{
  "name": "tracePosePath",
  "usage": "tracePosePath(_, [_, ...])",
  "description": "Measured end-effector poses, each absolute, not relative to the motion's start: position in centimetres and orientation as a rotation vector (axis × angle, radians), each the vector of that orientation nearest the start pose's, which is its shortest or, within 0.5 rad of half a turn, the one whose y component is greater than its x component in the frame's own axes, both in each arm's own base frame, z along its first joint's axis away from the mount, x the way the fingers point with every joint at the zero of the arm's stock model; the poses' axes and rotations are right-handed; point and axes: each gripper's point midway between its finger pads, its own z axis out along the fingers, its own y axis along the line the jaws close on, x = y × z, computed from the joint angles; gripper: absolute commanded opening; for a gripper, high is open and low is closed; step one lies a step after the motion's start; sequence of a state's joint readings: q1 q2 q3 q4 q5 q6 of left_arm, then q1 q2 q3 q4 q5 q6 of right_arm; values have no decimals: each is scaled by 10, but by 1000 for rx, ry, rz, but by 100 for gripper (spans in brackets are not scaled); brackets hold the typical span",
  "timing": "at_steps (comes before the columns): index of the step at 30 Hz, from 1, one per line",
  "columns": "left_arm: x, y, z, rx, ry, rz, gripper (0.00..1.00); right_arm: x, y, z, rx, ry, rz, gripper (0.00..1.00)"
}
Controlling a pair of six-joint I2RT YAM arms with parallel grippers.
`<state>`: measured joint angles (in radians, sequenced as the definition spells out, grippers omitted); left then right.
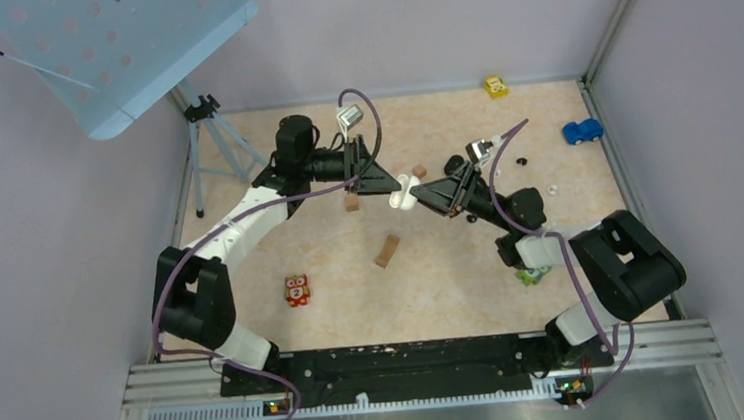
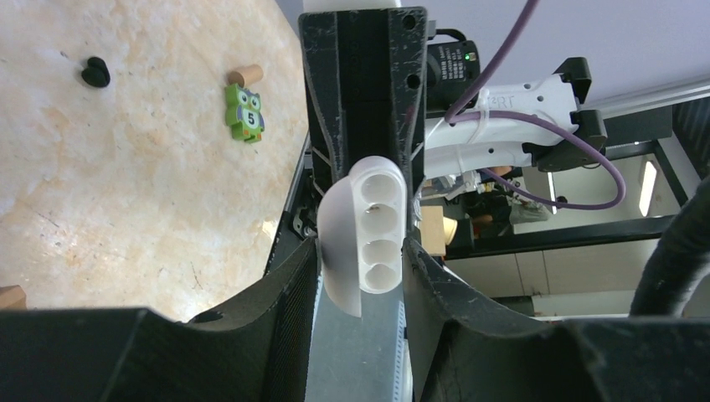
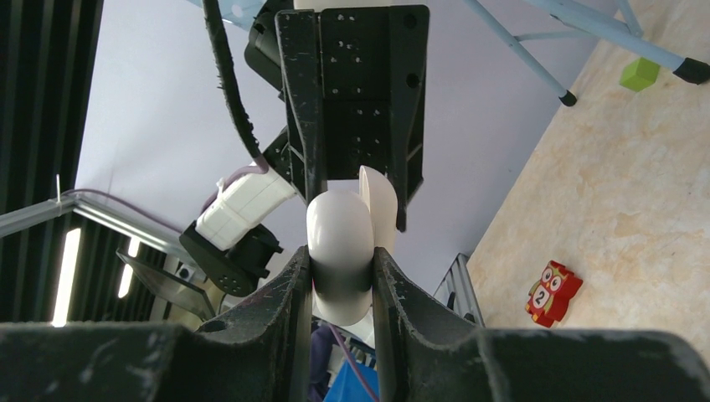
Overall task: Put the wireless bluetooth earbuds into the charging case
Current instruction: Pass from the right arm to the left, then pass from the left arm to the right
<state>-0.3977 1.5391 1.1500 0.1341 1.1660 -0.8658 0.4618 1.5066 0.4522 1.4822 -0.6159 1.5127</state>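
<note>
Top view: the charging case (image 1: pixel 402 200) is only a small white shape near the table's centre, mostly in plain view between the two tips, and its wells cannot be made out. The left pincer (image 1: pixel 389 181) meets it from 10 o'clock, the right pincer (image 1: pixel 417 191) from 4 o'clock. A black earbud (image 1: pixel 522 161) and a white earbud (image 1: pixel 553 191), both mere specks, lie on the table towards 3 o'clock of the case, well apart from it.

Left wrist view: the case (image 2: pixel 377 226) stands open, showing four round wells; its lower end shows between the fingers. The left pincer (image 2: pixel 362 251) closes on it, one finger on the lid, the other on the body. The black earbud (image 2: pixel 95 73) lies far off at 10 o'clock.

Right wrist view: the right pincer (image 3: pixel 339 264) pinches the case's (image 3: pixel 339 226) rounded body; the bottom shows between the fingers. The lid juts at 1 o'clock, and the wells face away.
</note>
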Motion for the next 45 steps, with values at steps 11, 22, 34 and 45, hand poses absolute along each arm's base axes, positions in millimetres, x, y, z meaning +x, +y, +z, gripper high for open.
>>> tracePosePath(11, [263, -308, 273, 494, 2122, -1897, 27, 256, 278, 272, 104, 1519, 2013, 0])
tracePosePath(22, [265, -309, 270, 483, 2132, -1903, 14, 256, 278, 273, 103, 1513, 2016, 0])
tracePosePath(34, [268, -309, 267, 469, 2148, -1872, 0, 256, 275, 270, 137, 1511, 2010, 89])
tracePosePath(45, [309, -298, 273, 426, 2210, -1444, 0, 257, 242, 275, 235, 1588, 1629, 90])
